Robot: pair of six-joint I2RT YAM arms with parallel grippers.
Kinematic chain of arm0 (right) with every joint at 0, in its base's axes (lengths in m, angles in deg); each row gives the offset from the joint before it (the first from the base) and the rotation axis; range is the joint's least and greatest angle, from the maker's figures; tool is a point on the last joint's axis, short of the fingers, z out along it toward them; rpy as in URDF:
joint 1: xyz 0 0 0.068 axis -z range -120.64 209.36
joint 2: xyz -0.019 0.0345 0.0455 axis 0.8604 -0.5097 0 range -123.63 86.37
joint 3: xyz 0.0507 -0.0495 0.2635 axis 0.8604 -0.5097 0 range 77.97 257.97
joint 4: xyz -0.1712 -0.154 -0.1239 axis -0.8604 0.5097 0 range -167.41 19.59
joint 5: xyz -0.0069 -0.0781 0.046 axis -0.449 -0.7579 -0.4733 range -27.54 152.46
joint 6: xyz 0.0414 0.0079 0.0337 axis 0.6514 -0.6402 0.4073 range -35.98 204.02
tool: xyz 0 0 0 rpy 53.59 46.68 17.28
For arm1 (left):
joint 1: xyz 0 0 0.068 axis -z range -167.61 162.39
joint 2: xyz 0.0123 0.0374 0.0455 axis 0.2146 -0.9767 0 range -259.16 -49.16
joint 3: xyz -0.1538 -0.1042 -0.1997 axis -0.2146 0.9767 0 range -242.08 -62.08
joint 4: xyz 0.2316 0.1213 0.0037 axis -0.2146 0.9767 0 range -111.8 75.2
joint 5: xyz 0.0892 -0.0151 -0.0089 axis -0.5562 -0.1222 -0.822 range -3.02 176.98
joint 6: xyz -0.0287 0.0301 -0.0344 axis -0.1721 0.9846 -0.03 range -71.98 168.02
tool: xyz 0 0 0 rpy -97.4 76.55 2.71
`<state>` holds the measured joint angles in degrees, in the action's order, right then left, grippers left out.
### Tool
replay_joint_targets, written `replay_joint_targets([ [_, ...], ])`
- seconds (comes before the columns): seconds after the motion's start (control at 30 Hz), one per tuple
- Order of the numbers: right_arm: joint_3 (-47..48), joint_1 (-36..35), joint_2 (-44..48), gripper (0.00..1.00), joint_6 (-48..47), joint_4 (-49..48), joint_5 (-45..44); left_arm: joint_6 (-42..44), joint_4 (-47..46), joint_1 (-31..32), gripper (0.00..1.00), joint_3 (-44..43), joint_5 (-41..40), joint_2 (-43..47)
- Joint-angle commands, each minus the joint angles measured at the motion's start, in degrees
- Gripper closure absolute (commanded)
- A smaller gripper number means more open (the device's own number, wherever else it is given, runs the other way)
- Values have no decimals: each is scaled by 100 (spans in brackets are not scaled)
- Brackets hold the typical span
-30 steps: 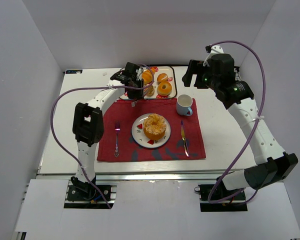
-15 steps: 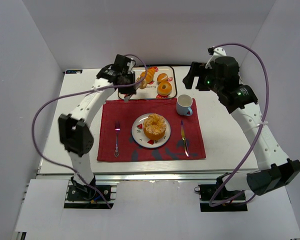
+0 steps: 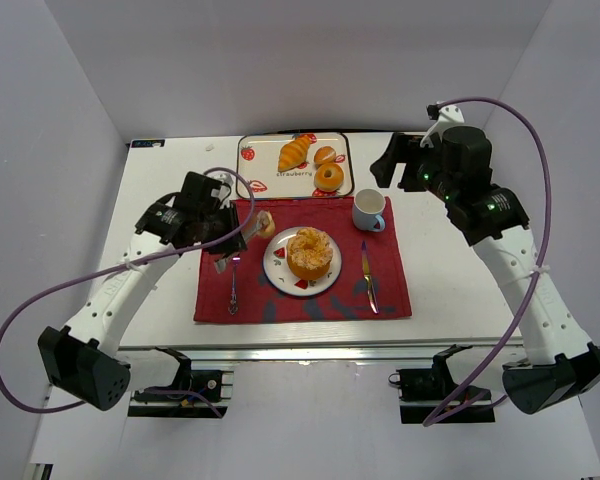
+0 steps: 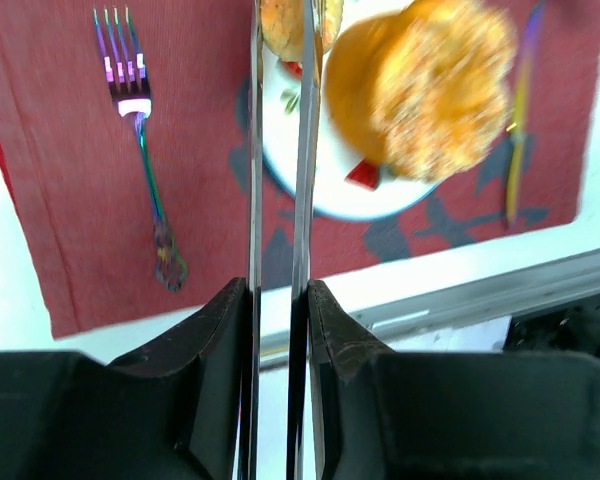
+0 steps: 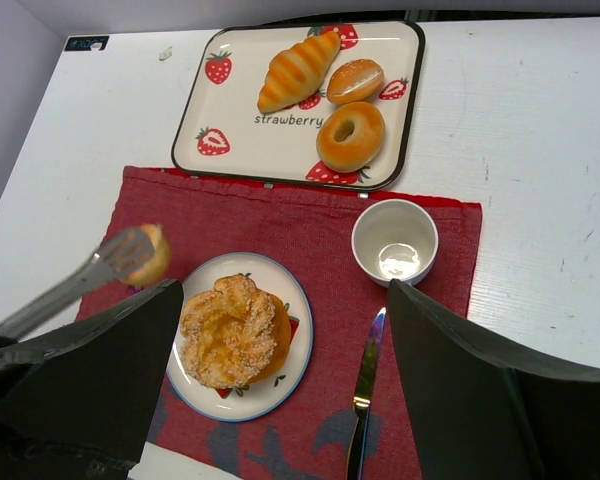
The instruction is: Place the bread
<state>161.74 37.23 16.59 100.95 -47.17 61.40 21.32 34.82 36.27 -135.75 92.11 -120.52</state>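
Although the left wrist view crops it at the top edge, the small bun [image 4: 285, 22] shows pinched between the tips of the tongs [image 4: 254, 200], whose two thin blades run up the middle of that view. The left gripper [image 4: 278, 300] is clamped on the blades lower down, squeezing them close together. From above, the bun sits over the red placemat [image 3: 215, 300], just beside the far-left rim of the plate [image 3: 276, 272]. Whether it touches the cloth or hangs above it cannot be told. The ring loaf [image 3: 310, 253] lies on the plate and is blurred in the left wrist view. The fork [image 3: 234, 275] lies left of the plate, the knife [image 3: 367, 275] right of it, and the cup [image 3: 368, 210] beyond the knife. On the strawberry tray [image 3: 265, 165] lie a croissant [image 3: 294, 154], a donut [image 3: 329, 176] and a pale-topped roll [image 3: 325, 154]. The right gripper [image 3: 392, 160] hangs beyond the cup, well apart from the bread. Its fingers [image 5: 80, 380] are spread wide with nothing between them, and its own view's lower edge cuts them off.
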Motion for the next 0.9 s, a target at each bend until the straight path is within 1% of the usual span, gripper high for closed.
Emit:
replay_joint_targets([
  [0.0,-9,16,192,11,65,-194,18,-204,-90,55,68,300,208,192],
  [0.17,-45,16,307,11,82,-98,-17,-327,-344,152,67,748,313,289],
  [0.27,-45,16,342,11,83,-71,-43,-380,-511,309,64,915,445,271],
  [0.5,-18,16,360,11,39,-36,-140,-362,-292,732,63,942,191,139],
  [0.67,-18,16,342,11,74,-27,-114,-336,-64,872,56,907,7,130],
  [0.77,-36,24,351,11,91,-44,-96,-292,103,934,48,828,-143,104],
  [0.87,-62,16,368,11,100,-44,-87,-327,147,987,43,802,-231,130],
])
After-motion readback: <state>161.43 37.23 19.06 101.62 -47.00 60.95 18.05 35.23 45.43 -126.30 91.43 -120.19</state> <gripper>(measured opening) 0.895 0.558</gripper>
